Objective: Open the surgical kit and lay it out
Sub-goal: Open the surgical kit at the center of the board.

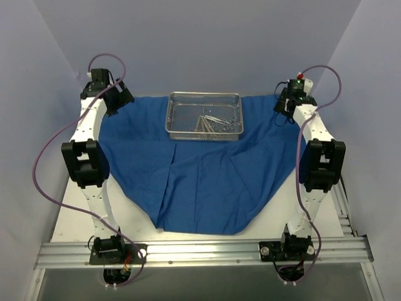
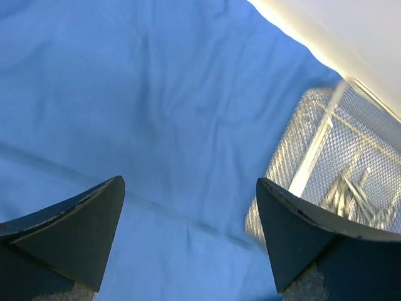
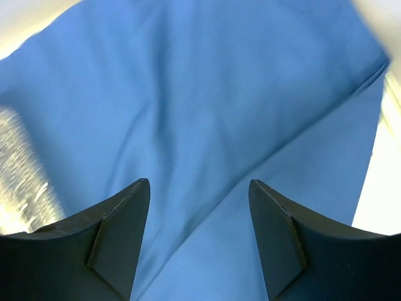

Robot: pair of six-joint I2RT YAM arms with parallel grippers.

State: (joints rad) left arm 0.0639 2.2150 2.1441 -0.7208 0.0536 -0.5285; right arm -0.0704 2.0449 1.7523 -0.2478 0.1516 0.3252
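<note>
The wrapping part looks finished. The blue cloth (image 1: 207,182) is opened out flat over the table (image 1: 69,213), creased but spread wide, its near edge hanging in a rounded point towards the arm bases. The wire tray (image 1: 172,119) stands uncovered on the far middle of the cloth. What I'd say is left is the laying out: the steel instruments (image 1: 207,123) lie in a jumbled heap inside the tray, towards its right half, and none of them is out on the cloth yet. I can't count them from here.

Both arms are stretched well forward and out to the sides. The left arm (image 1: 88,157) reaches to the far left corner of the cloth, and the right arm (image 1: 319,157) to the far right corner, with the tray between them and apart from both.

From its own camera, the left gripper (image 2: 189,179) hangs over bare cloth with its jaws spread and nothing between them, the tray just off to its right. The right gripper (image 3: 199,181) is likewise released and holding nothing, over cloth near the edge, with a blurred glimpse of the tray at its left
</note>
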